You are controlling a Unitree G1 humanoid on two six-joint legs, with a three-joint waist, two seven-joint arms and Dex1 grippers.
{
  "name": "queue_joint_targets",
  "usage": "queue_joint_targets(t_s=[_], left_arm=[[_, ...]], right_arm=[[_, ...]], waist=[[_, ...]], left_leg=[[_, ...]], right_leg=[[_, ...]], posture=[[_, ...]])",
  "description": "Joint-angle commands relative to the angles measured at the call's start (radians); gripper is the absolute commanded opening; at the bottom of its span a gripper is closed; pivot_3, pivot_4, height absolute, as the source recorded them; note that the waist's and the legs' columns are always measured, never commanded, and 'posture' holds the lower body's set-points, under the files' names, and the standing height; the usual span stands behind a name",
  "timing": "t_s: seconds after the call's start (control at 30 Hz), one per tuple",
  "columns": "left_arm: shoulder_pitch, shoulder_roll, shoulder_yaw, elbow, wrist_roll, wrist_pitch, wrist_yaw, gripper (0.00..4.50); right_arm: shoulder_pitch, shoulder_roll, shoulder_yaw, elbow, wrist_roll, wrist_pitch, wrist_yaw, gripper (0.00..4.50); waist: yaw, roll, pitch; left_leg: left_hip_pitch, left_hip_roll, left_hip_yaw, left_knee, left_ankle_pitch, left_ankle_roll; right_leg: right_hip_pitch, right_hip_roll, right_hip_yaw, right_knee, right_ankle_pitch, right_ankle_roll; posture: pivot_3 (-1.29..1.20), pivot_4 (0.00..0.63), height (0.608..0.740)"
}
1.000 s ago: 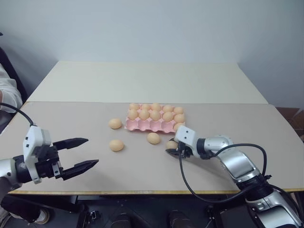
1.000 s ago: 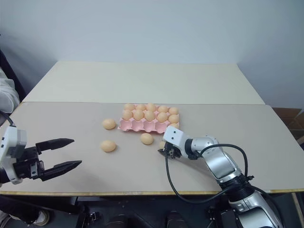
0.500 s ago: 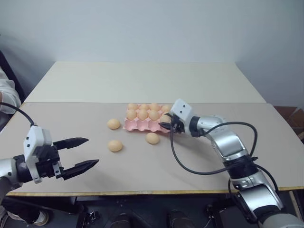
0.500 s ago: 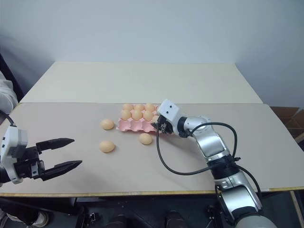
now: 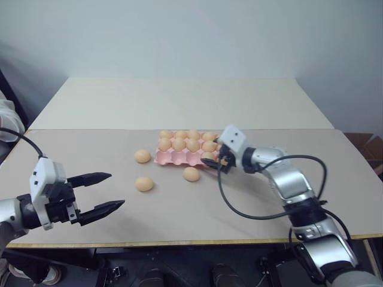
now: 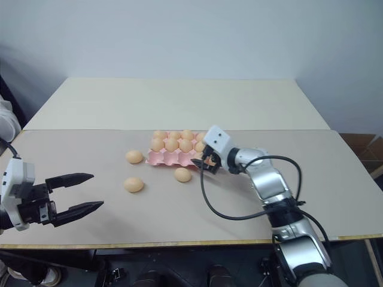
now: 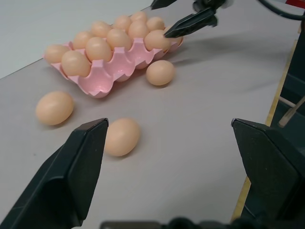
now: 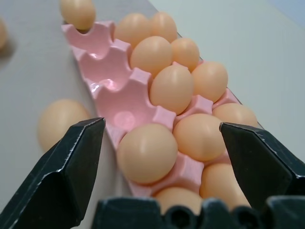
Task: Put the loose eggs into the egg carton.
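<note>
Pink egg carton point(image 5: 187, 156), three loose eggs point(image 5: 143, 184) beside

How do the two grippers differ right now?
The left gripper hovers over bare table near the front edge, far from the pink moulded egg carton; the right gripper sits at the carton's near right corner, over a tan egg seated in a cup. Both are open and hold nothing.
</note>
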Motion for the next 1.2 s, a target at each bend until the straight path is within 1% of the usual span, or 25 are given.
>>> queue_joint_targets(t_s=[0.03,0.17,0.33,0.47,0.63,0.73,0.83,0.93,1.1,1.2], left_arm=[[-0.012,0.007,0.035,0.022,0.004,-0.013,0.001,4.50],[-0.031,0.018,0.042,0.083,0.026,-0.046,-0.029,4.50],[-0.037,0.024,0.045,0.164,0.060,-0.100,-0.081,4.50],[-0.045,0.034,0.039,0.198,0.088,-0.118,-0.095,4.50],[-0.056,0.030,0.033,0.201,0.088,-0.117,-0.096,4.50],[-0.053,0.027,0.035,0.195,0.084,-0.114,-0.093,4.50],[-0.042,0.021,0.037,0.175,0.079,-0.108,-0.090,4.50],[-0.042,0.016,0.025,0.156,0.072,-0.103,-0.084,4.50],[-0.059,0.006,-0.001,0.135,0.062,-0.095,-0.061,4.50],[-0.063,-0.003,-0.010,0.115,0.053,-0.085,-0.047,4.50]], right_arm=[[0.099,-0.108,-0.125,-0.163,0.122,0.002,0.111,4.47],[0.266,-0.243,-0.246,-0.266,0.238,0.012,0.226,4.47],[0.437,-0.387,-0.377,-0.284,0.321,-0.023,0.361,4.47],[0.474,-0.424,-0.417,-0.286,0.340,-0.030,0.369,4.47],[0.458,-0.415,-0.403,-0.301,0.349,-0.025,0.342,4.47],[0.438,-0.392,-0.374,-0.328,0.347,-0.012,0.303,4.47],[0.403,-0.351,-0.314,-0.360,0.335,-0.010,0.265,4.47],[0.314,-0.270,-0.194,-0.355,0.280,-0.005,0.193,4.47],[0.153,-0.112,0.036,-0.266,0.100,-0.003,0.058,4.47],[0.079,-0.022,0.142,-0.198,0.009,-0.014,0.001,4.47]], waist=[[0.006,0.000,0.000],[0.005,0.000,0.000],[-0.005,0.000,0.000],[-0.012,0.000,0.000],[-0.008,0.000,0.000],[-0.008,0.000,0.000],[-0.008,0.000,0.000],[-0.013,0.000,0.000],[-0.009,0.000,0.000],[-0.007,0.000,0.000]], left_leg=[[-0.001,0.000,0.000,0.000,0.000,0.000],[0.000,0.000,0.000,0.000,0.000,0.000],[0.002,0.000,0.000,0.000,0.000,0.000],[0.003,0.000,0.000,0.000,0.000,0.000],[0.002,0.000,0.000,0.000,0.000,0.000],[0.002,0.000,0.000,0.000,0.000,0.000],[0.002,0.000,0.000,0.000,0.000,0.000],[0.003,0.000,0.000,0.000,0.000,0.000],[0.002,0.000,0.000,0.000,0.000,0.000],[0.000,0.000,0.000,0.000,0.000,0.000]], right_leg=[[0.000,0.000,0.000,0.000,0.000,0.000],[0.000,0.000,0.000,0.000,0.000,0.000],[0.002,0.000,0.001,0.000,0.000,0.000],[0.003,0.001,0.001,0.000,0.000,0.000],[0.002,0.000,0.001,0.000,0.000,0.000],[0.002,0.000,0.001,0.000,0.000,0.000],[0.002,0.000,0.001,0.000,0.000,0.000],[0.002,0.001,0.001,0.001,0.000,0.000],[0.000,0.001,0.001,0.002,0.000,0.000],[-0.001,0.001,0.001,0.001,0.000,0.000]], posture=[[0.00,0.150,0.740],[0.00,0.150,0.740],[0.00,0.150,0.740],[0.00,0.150,0.740],[0.00,0.150,0.740],[0.00,0.150,0.740],[0.00,0.150,0.740],[0.00,0.150,0.740],[0.00,0.150,0.740],[0.00,0.150,0.740]])
